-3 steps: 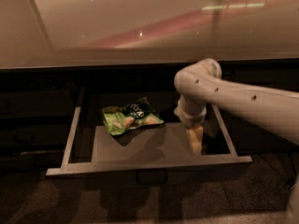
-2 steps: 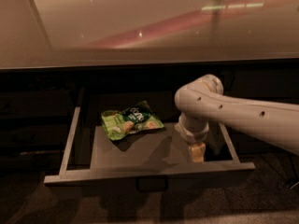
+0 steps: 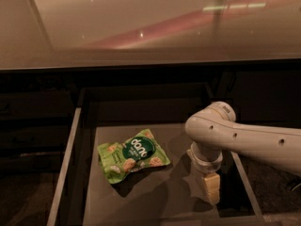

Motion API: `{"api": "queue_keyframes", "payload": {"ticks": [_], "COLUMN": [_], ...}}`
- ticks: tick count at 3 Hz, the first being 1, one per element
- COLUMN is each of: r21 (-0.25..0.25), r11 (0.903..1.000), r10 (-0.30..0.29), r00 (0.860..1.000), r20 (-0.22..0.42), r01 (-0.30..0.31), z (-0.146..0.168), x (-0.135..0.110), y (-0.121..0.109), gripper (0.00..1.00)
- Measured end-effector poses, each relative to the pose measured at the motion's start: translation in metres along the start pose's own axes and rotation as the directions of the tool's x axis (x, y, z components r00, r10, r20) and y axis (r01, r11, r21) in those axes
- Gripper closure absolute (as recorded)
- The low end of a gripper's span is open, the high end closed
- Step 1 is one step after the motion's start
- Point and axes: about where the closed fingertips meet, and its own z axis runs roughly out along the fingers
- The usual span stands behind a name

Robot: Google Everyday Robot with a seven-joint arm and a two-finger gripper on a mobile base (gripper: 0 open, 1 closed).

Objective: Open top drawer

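The top drawer [image 3: 63, 166] stands pulled far out below the glossy countertop, with pale side rims and a grey floor. Its front and handle are at or below the bottom edge and do not show. My gripper [image 3: 211, 188] points down inside the drawer at its right front corner, on the end of the white arm [image 3: 244, 138] that comes in from the right. It holds nothing that I can see.
A green snack bag [image 3: 133, 155] lies on the drawer floor left of the middle. The countertop [image 3: 150, 27] overhangs the back of the drawer. Dark cabinet fronts [image 3: 28, 121] flank the drawer on both sides.
The drawer has slid further out toward me and now reaches past the bottom edge. The arm and gripper moved with it toward the front.
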Motion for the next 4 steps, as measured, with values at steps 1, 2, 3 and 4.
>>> {"api": "queue_keyframes", "payload": {"ticks": [1, 2, 3, 4], "r21": [0.0, -0.001, 0.073, 0.188], "r11": [1.0, 1.0, 0.9967, 0.9788], "r10": [0.0, 0.0, -0.037, -0.071], "r00": [1.0, 1.0, 0.999, 0.996], "r20": [0.0, 0.0, 0.004, -0.058], "r01": [0.0, 0.0, 0.036, 0.081], "z": [0.0, -0.004, -0.056, -0.121], "x": [0.0, 0.0, -0.017, -0.036], "y": [0.0, 0.001, 0.003, 0.009], "gripper": [0.0, 0.0, 0.0, 0.0]}}
